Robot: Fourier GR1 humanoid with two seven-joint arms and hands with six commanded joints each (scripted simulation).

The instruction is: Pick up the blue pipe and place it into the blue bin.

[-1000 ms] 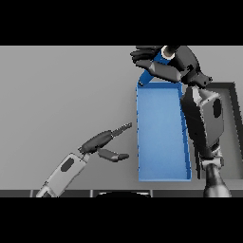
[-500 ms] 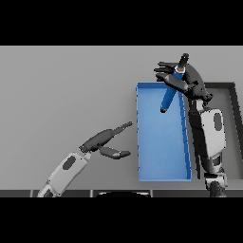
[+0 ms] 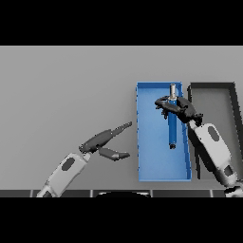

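The blue pipe [image 3: 172, 130] lies lengthwise in the right half of the blue bin [image 3: 152, 142], its grey tip pointing to the bin's far wall. My right hand [image 3: 179, 107] reaches over the bin's right wall, and its fingers are curled across the pipe's upper part. Whether the pipe rests on the bin floor or hangs just above it I cannot tell. My left hand [image 3: 100, 140] hovers over the table left of the bin, fingers straight and thumb spread, holding nothing.
A dark grey bin [image 3: 231, 102] stands directly right of the blue bin, and my right forearm slants across its near half. Bare grey table stretches to the left and far side.
My right hand has come down and nearer with the pipe, from above the bin's far edge into the bin. The pipe has turned from tilted to lengthwise. The left hand has barely moved.
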